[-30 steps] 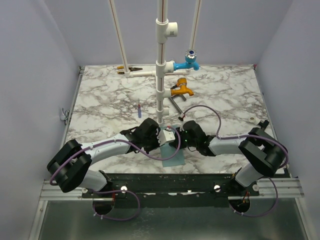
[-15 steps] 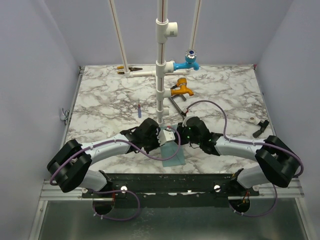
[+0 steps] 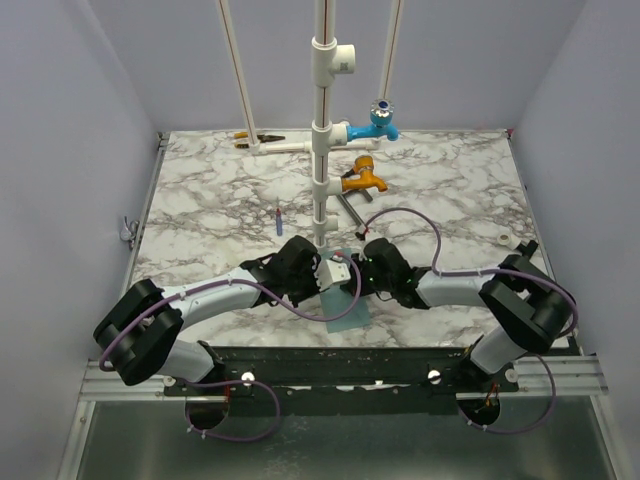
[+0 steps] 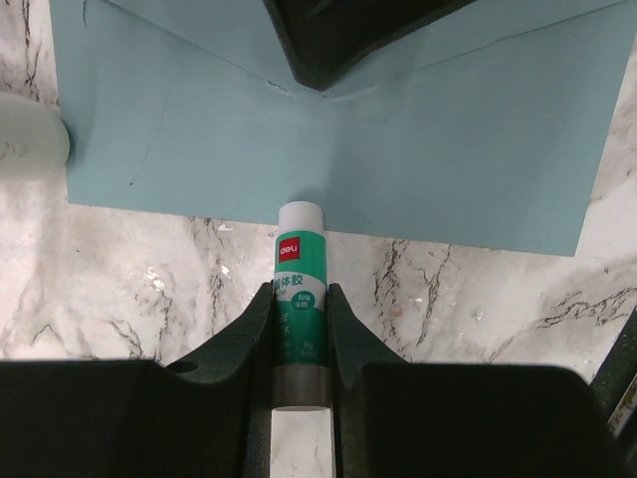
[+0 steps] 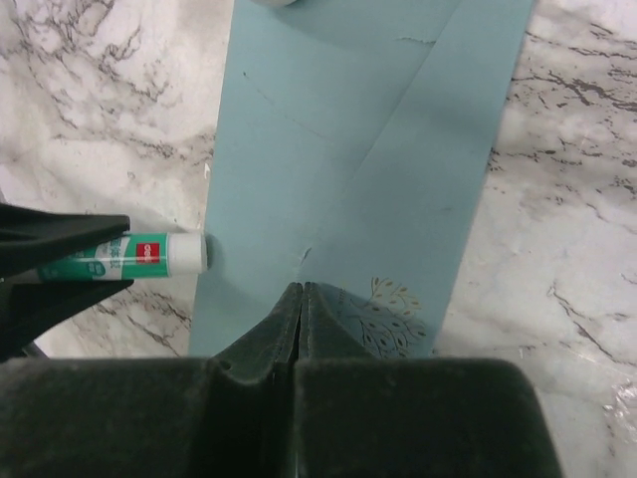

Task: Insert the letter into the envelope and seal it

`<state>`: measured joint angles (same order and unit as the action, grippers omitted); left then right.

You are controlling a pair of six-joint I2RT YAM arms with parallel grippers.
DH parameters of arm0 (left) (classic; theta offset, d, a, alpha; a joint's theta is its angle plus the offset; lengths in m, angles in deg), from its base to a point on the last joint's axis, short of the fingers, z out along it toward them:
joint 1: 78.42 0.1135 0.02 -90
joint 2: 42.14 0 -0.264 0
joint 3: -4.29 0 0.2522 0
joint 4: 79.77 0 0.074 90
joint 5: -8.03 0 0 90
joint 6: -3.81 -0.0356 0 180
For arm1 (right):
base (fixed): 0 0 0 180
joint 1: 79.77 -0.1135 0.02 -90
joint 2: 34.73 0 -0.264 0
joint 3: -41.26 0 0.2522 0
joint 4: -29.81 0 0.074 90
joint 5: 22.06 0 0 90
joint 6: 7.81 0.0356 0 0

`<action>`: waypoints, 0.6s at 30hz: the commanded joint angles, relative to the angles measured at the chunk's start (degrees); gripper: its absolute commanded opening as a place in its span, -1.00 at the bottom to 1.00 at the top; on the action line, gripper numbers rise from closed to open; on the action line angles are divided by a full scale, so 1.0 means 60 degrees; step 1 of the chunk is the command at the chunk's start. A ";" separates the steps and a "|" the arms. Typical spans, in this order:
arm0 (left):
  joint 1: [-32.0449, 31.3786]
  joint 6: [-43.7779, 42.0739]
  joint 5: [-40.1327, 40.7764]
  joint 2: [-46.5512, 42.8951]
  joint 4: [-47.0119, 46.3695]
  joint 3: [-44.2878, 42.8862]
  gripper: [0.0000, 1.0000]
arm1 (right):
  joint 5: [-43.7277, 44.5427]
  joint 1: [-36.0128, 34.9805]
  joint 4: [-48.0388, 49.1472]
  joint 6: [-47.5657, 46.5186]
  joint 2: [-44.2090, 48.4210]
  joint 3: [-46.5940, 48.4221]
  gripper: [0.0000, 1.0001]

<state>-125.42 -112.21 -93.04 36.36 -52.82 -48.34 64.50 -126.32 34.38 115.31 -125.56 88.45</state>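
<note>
The left tool (image 4: 300, 295) is clamped on a glue stick (image 4: 300, 254), its white tip touching the edge of the envelope (image 4: 458, 149). The right tool (image 5: 302, 297), fingers together, is set over the flap's point. The stick's label is legible only in the wrist views. From above, the envelope is seen flat at the middle of the desk (image 3: 200, 190) near edge.

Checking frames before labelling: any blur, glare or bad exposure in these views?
Top external: even light and sharp, but the white pipe stand crosses the work area and little of the envelope shows. Left wrist: glue stick label crisp, left gripper's fingers nearly black. Right wrist: envelope and marble table sharp, right gripper's fingers dark, detail-free. No strong glare anywhere.
</note>
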 commanded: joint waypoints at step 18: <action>-0.0044 -0.0145 0.0047 -0.0216 -0.0112 0.0055 -1.00 | -0.0366 -0.0050 -0.0747 0.0108 0.0015 -0.0866 -0.99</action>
<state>-125.42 -112.41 -93.00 36.16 -52.97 -48.34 61.03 -126.16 33.09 115.79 -122.67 85.55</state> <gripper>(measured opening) 0.183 0.006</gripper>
